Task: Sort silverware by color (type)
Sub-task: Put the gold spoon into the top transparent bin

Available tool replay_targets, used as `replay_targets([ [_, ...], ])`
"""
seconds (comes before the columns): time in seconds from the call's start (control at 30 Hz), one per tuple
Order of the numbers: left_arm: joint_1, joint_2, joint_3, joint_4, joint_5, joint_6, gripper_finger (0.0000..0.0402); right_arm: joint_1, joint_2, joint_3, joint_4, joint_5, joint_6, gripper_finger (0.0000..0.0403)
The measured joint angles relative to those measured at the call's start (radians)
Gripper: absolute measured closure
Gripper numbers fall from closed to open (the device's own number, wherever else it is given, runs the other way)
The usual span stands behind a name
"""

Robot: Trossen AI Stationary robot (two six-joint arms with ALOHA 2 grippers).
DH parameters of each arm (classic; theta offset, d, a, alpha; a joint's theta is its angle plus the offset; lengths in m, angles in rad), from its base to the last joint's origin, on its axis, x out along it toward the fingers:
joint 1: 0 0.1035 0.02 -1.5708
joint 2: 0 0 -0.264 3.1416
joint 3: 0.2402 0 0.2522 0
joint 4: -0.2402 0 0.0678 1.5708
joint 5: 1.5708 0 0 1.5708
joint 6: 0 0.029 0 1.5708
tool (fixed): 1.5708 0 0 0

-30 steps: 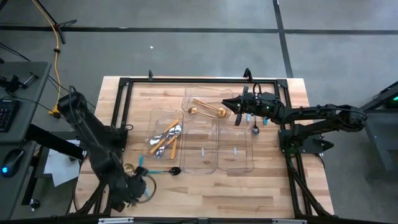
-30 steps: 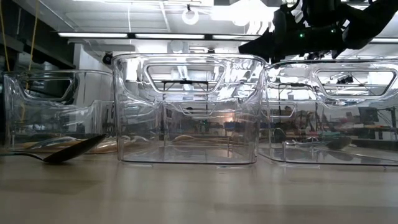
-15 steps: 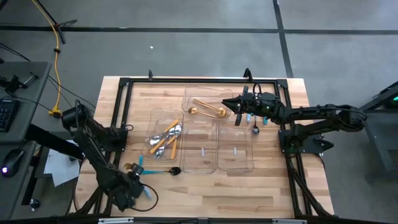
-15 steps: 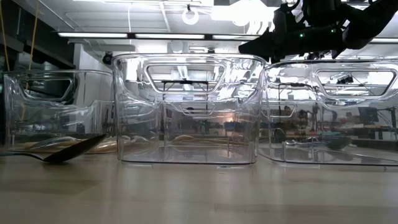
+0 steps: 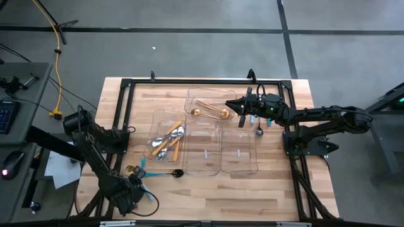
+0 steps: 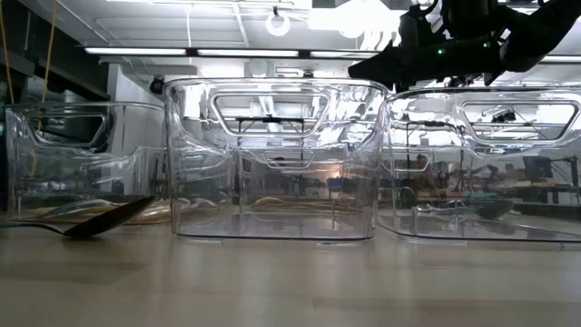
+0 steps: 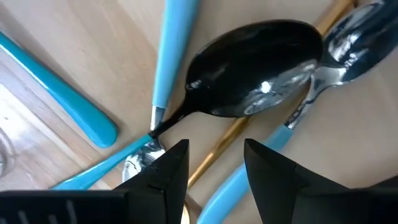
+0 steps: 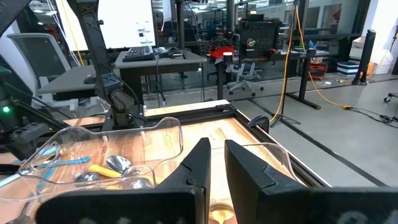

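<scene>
A loose pile of silverware lies at the table's near-left corner (image 5: pixel 142 180): a dark spoon with a teal handle (image 7: pixel 255 68), more teal handles (image 7: pixel 62 93), a silver spoon with a light-blue handle (image 7: pixel 348 31) and a gold handle (image 7: pixel 227 140). My left gripper (image 7: pixel 214 165) is open just above the pile, its fingers on either side of the gold handle without touching it. Another dark teal-handled spoon (image 5: pixel 167 172) lies on the wood. My right gripper (image 5: pixel 242 113) hovers over the far trays, its fingers a narrow gap apart and empty.
Several clear trays stand mid-table. The left tray (image 5: pixel 158 123) holds orange-handled silver pieces (image 5: pixel 169 140). The far tray (image 5: pixel 189 101) holds gold spoons (image 5: pixel 211 111). A light-blue-handled piece (image 5: pixel 257 128) lies by the right tray (image 5: pixel 252 165). A black frame (image 5: pixel 126 85) borders the table.
My left arm has folded lower. Its gripper has moved down, over the loose pile. The silverware has not moved.
</scene>
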Motion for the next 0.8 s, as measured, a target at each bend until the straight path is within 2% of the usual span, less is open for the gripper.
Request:
replay_targets([
  [0.8,0.001,-0.004,-0.069,0.090,0.027,0.040,0.0265,0.000,0.000,0.000,0.000,0.000,0.000,0.0370],
])
